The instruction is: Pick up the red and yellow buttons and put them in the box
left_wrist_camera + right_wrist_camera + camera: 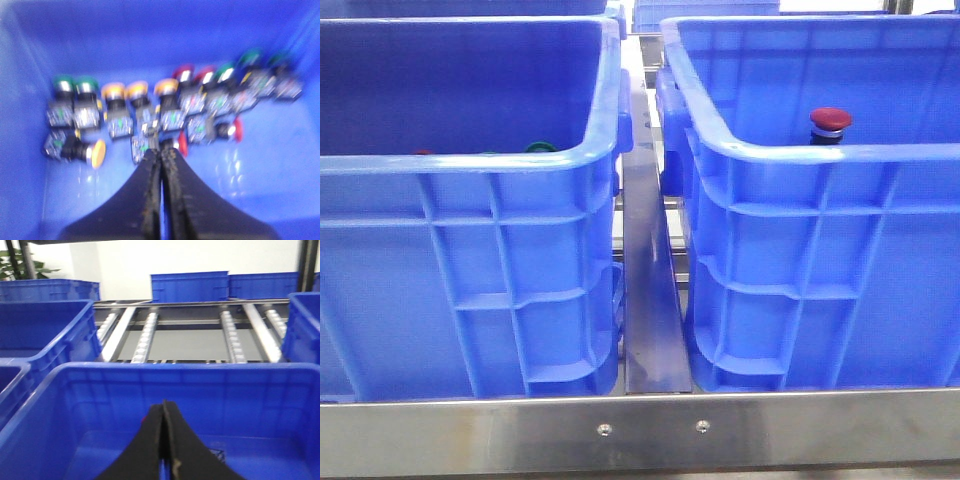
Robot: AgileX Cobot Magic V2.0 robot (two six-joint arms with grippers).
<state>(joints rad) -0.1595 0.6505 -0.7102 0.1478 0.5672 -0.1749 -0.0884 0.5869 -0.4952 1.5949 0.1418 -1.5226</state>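
In the left wrist view, several push buttons stand in a row on the floor of the left blue crate (150,35): yellow caps (137,90), red caps (183,72) and green caps (63,82). One yellow button (98,152) and two red buttons (237,127) lie on their sides. My left gripper (161,150) is shut, its tips just above the row beside a lying red cap (182,145); the view is blurred. A red button (830,122) stands in the right blue crate (820,155). My right gripper (164,405) is shut and empty over that crate (165,371). Neither gripper shows in the front view.
The left crate (470,165) and right crate stand side by side on a metal frame (650,300), with a narrow gap between them. A green cap (540,147) peeks over the left crate's rim. Roller rails (230,335) and more blue crates (190,287) lie beyond.
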